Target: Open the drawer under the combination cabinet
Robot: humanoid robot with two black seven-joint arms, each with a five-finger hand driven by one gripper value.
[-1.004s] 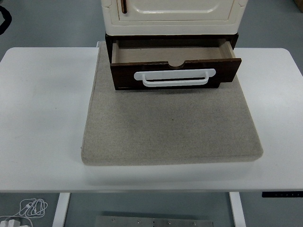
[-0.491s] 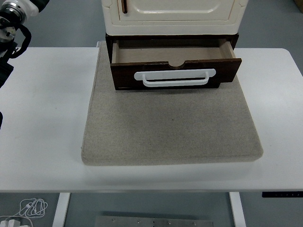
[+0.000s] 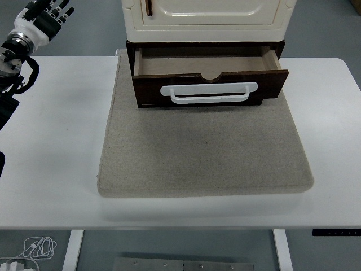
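Observation:
A cream cabinet stands at the back of a grey mat. Under it a dark brown drawer is pulled out toward me, its inside bare, with a white handle across its front. My left hand is raised at the top left corner, well left of the cabinet, fingers spread and holding nothing. The black left arm runs down the left edge. The right arm is out of view.
The white table extends on both sides of the mat. Below its near edge, a coiled white cable lies on the floor at the bottom left.
The left arm has come in from the left edge and gone down; its hand now shows at the top left with fingers spread. The drawer has not moved.

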